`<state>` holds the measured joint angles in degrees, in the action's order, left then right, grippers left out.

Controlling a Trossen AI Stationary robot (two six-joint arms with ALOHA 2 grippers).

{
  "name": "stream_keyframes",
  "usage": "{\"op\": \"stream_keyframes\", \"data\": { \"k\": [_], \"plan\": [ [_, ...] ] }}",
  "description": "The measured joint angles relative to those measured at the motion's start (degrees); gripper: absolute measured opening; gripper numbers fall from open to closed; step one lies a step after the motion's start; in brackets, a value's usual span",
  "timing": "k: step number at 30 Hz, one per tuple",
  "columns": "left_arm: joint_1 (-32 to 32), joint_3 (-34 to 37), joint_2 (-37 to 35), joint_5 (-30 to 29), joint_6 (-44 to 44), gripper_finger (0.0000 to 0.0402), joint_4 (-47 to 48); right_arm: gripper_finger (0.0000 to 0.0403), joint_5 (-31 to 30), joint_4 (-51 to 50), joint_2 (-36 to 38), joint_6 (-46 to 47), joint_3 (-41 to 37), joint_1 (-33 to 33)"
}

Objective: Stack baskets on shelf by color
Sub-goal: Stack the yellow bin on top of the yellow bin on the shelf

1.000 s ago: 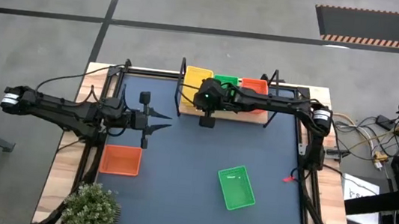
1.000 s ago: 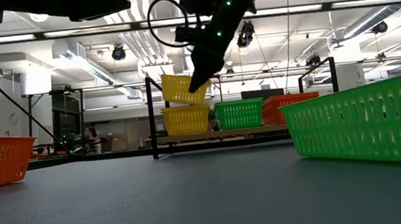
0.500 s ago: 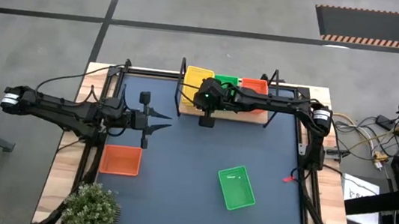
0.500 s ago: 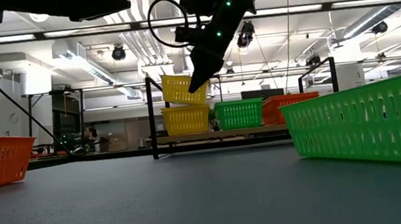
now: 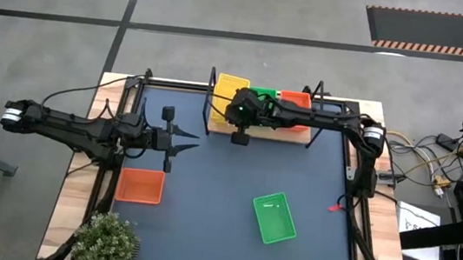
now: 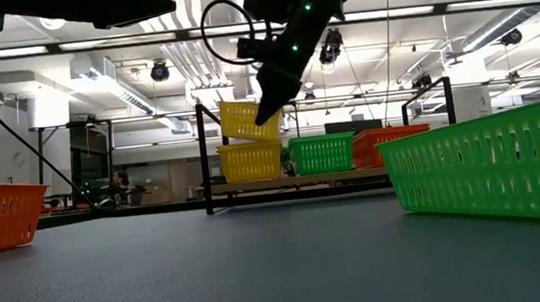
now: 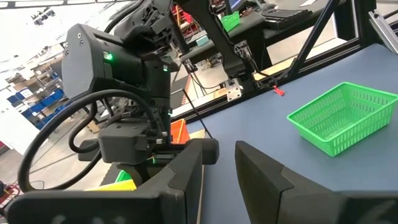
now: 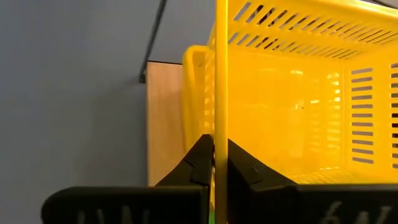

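My right gripper reaches over the far middle of the table to the wooden shelf and is shut on a yellow basket. It holds this basket tilted just above a second yellow basket that stands on the shelf's left end. A green basket and a red-orange basket stand beside it on the shelf. Another red-orange basket and another green basket rest on the blue tabletop. My left gripper hovers open at the table's left, holding nothing. My right gripper pinches one wall of the upper yellow basket at its rim, one finger outside the wall and the other inside. The fingers slant down from the table's right side. The basket is lifted, tilted, over the yellow basket below; whether the two touch I cannot tell.
Black posts stand at the shelf's ends. A potted plant sits at the near left corner. Bare blue tabletop lies between the two arms.
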<state>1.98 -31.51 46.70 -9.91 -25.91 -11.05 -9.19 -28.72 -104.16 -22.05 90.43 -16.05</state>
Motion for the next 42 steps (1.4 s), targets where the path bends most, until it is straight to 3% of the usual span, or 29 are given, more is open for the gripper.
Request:
{"op": "stream_keyframes", "data": {
  "k": [5,15,20,32,42],
  "plan": [
    [0.1,0.0,0.0,0.0,0.1,0.0081,0.0,0.0021,0.0,0.4,0.0,-0.3,0.0,-1.3],
    [0.0,0.0,0.0,0.0,0.1,0.0081,0.0,0.0104,0.1,0.6,0.0,2.9,0.0,-3.8],
    [0.0,0.0,0.0,0.0,0.2,0.0081,0.0,0.0126,0.1,0.5,0.0,3.0,0.0,-4.0],
    [0.0,0.0,0.0,0.0,0.3,0.0081,0.0,0.0113,0.2,0.4,2.4,2.7,0.0,-3.7],
    [0.0,0.0,0.0,0.0,0.4,0.0081,-0.7,0.008,0.2,-4.8,11.9,4.2,0.0,-0.5]
  ]
}}
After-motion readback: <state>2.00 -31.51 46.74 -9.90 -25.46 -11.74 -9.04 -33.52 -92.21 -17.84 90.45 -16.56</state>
